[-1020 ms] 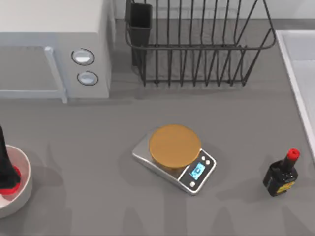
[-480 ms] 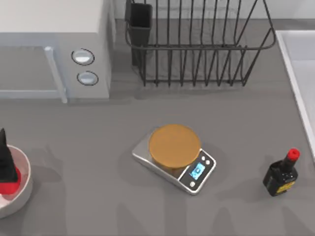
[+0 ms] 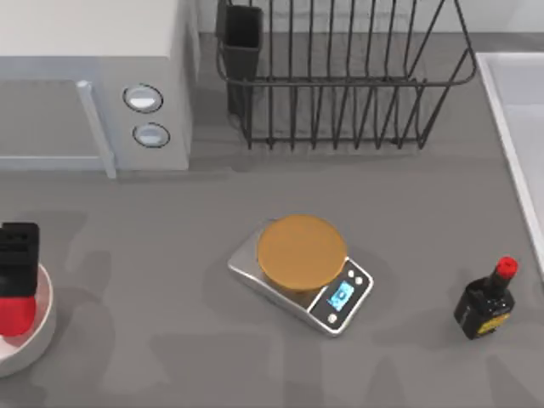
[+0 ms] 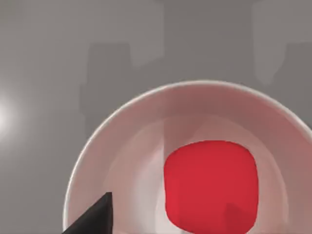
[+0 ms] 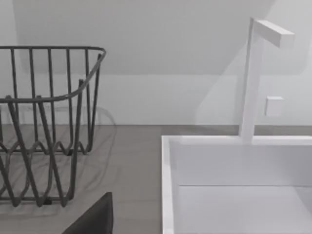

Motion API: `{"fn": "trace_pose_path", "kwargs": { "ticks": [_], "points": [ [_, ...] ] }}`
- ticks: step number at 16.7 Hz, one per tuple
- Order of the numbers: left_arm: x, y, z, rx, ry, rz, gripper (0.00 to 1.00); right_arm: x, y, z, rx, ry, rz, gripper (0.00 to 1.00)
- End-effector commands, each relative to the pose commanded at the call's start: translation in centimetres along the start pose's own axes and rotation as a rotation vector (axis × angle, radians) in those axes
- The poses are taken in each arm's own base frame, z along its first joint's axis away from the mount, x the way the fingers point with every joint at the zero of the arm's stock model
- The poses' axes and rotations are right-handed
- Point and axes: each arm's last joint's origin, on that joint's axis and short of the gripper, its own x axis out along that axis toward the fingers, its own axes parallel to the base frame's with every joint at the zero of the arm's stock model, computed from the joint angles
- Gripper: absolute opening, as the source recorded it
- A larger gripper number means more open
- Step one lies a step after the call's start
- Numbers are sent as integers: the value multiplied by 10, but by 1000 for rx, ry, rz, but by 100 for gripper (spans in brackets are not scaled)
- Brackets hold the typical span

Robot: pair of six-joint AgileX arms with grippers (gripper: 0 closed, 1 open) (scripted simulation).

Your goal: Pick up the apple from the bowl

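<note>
The left gripper (image 3: 17,255) hung above the bowl (image 3: 38,336), over the apple (image 3: 15,314); jaw state unclear

A silver scale (image 3: 303,281) with a tan-orange disc sits mid-table, its small screen lit blue. Behind it stands a dark wire dish rack (image 3: 340,76) (a black cup (image 3: 243,42) at its left end), beside a microwave (image 3: 93,81) with 2 round knobs. A red-capped sauce bottle (image 3: 486,301) stands right, near the white sink (image 5: 234,190).
</note>
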Motion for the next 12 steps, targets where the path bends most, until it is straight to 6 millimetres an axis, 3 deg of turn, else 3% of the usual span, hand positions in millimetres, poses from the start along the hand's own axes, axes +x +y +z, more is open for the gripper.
{"fn": "trace_pose_path", "kwargs": {
  "ticks": [6,12],
  "points": [
    [41,3,42,5,432,-12,100,0,0,0,0,0,0,100],
    [51,4,50,6,514,-15,100,0,0,0,0,0,0,100]
  ]
}}
